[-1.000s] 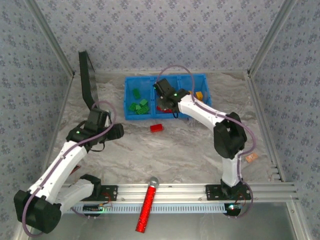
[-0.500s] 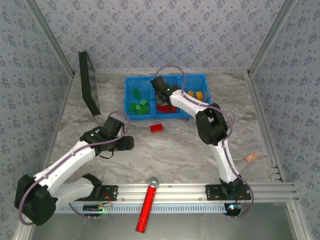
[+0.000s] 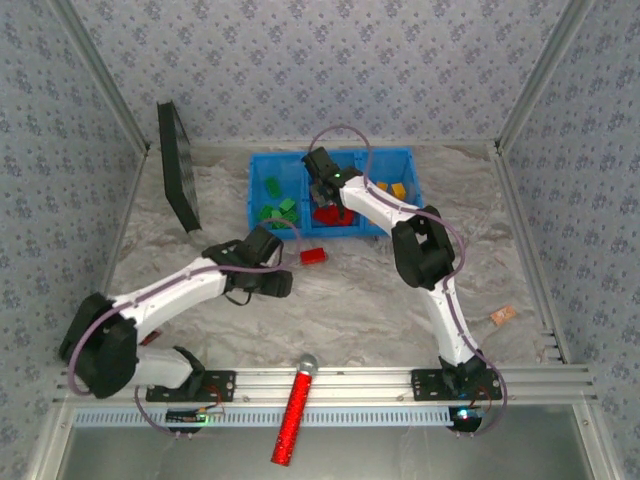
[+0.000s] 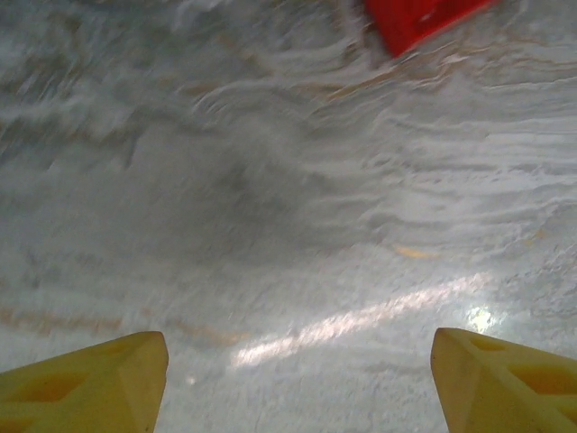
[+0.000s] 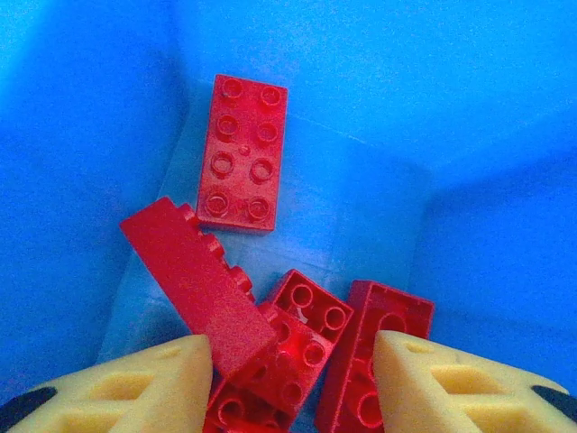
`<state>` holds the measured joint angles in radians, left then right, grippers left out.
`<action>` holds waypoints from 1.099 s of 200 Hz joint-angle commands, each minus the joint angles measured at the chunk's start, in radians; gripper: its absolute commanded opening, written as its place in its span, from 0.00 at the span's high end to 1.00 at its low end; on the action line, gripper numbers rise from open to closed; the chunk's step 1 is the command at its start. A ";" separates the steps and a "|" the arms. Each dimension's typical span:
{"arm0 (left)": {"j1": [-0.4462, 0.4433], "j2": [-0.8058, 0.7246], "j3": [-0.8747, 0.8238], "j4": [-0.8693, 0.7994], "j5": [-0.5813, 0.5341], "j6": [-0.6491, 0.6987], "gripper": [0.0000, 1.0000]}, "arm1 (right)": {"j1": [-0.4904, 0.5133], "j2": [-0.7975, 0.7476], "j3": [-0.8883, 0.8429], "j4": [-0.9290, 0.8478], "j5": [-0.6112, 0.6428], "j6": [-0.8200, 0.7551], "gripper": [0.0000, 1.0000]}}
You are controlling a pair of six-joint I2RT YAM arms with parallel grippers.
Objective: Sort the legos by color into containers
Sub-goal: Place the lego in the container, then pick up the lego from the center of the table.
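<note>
A drop is being finished in the middle compartment (image 5: 361, 207) of the blue tray (image 3: 400, 153), where the right fingers (image 5: 135, 383) are being held partly open, gripping nothing, above the red bricks (image 5: 242, 153). The left fingers (image 4: 90, 383), wide apart and empty, are being carried over the worktop (image 4: 270, 225) toward the loose red brick (image 3: 313, 256) just below the tray, which next needs straddling and pinching. Since a second ago the left arm has been swung toward frame centre and the right fingers parted.
</note>
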<state>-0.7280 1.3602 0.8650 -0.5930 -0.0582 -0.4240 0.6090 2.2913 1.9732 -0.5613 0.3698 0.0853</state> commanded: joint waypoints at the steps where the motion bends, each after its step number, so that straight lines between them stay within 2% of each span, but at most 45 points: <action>1: -0.038 0.100 0.094 0.068 -0.051 0.184 0.23 | -0.005 -0.113 -0.025 -0.031 -0.010 -0.020 0.47; 48: -0.045 0.308 0.236 0.110 -0.100 0.379 0.23 | -0.014 -0.287 -0.169 -0.014 -0.026 -0.029 0.43; 66: -0.047 0.395 0.313 0.079 -0.134 0.419 0.24 | -0.022 -0.359 -0.234 -0.010 -0.043 -0.022 0.40; 97: -0.047 0.477 0.385 0.089 -0.109 0.468 0.24 | -0.034 -0.465 -0.335 0.003 -0.042 -0.005 0.35; 170: -0.047 0.592 0.479 0.068 -0.065 0.490 0.23 | -0.076 -0.553 -0.443 0.029 -0.068 0.035 0.31; 220: -0.047 0.639 0.501 0.039 -0.006 0.462 0.31 | -0.093 -0.558 -0.473 0.044 -0.077 0.052 0.31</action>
<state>-0.7727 1.9736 1.3346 -0.5087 -0.1120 0.0418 0.5270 1.7699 1.5150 -0.5304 0.3061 0.1104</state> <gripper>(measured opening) 0.703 0.686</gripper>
